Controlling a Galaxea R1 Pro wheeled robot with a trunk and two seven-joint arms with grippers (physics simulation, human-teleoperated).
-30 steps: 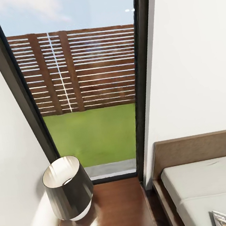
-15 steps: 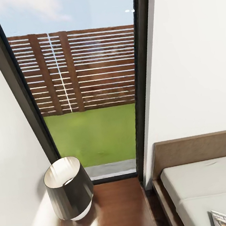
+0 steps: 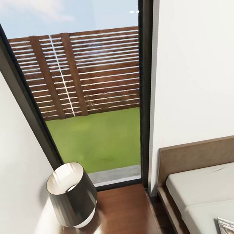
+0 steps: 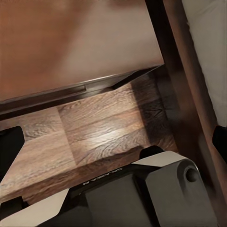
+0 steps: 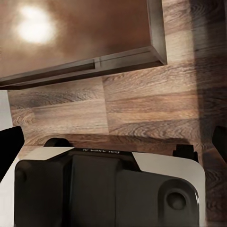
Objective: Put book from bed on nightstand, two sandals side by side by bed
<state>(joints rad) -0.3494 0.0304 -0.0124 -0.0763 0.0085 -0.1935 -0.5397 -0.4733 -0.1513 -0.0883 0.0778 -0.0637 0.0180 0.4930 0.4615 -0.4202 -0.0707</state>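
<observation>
We face the nightstand [image 3: 118, 219], its lamp [image 3: 71, 195] by the window. The book [image 3: 230, 226] lies on the bed [image 3: 213, 189] at our right, ready to fetch. Both grippers, fingers spread, hang over floor [image 5: 142, 109].

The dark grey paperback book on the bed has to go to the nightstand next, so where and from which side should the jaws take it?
Judging by its pose, grip the thin dark grey paperback book at its free upper edge, coming from above. It lies flat on the off-white mattress, so only its edges offer a pinch. Its lower part is cut off by the frame.
</observation>
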